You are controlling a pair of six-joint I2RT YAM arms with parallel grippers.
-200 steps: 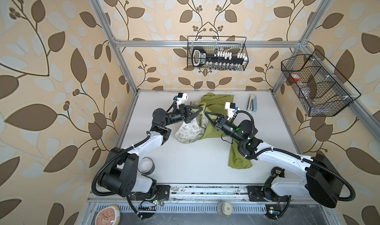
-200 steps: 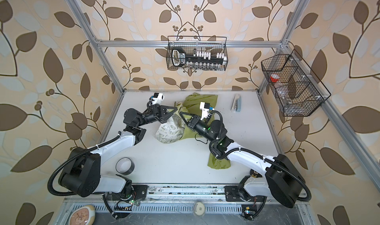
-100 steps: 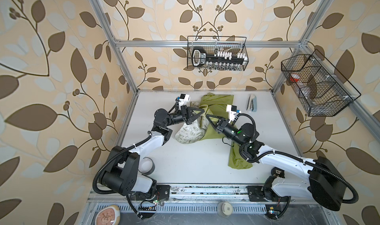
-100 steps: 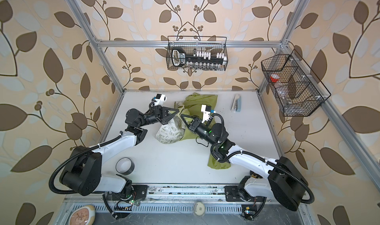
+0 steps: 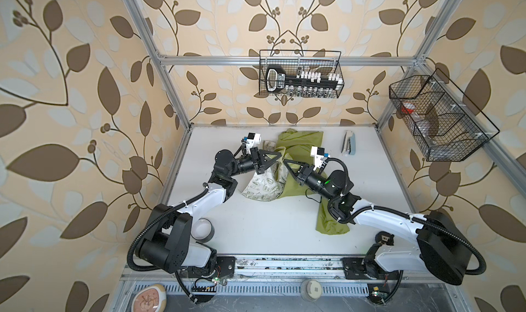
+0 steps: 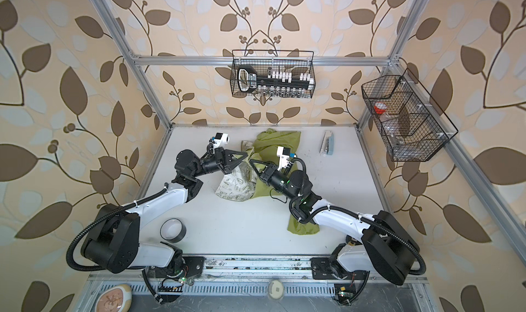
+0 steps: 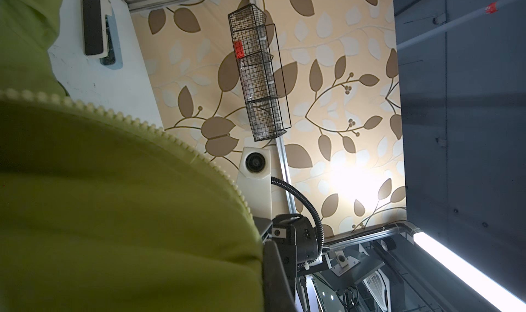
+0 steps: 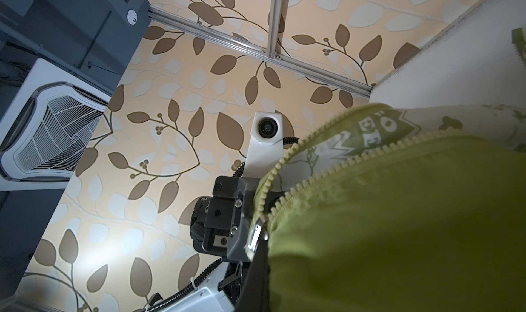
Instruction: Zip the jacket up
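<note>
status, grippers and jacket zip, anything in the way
Left gripper and right gripper both shut on the jacket, tips close together. Zipper teeth unjoined, lining showing. Stapler and tape roll lie apart.

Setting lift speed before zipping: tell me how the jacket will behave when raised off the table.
Probably floppy: the jacket sags in folds between the left gripper and right gripper, one sleeve lying slack on the table. Likely light: thin cloth, small garment. The zipper teeth bend in loose curves, so the edges may wander unless held taut.
</note>
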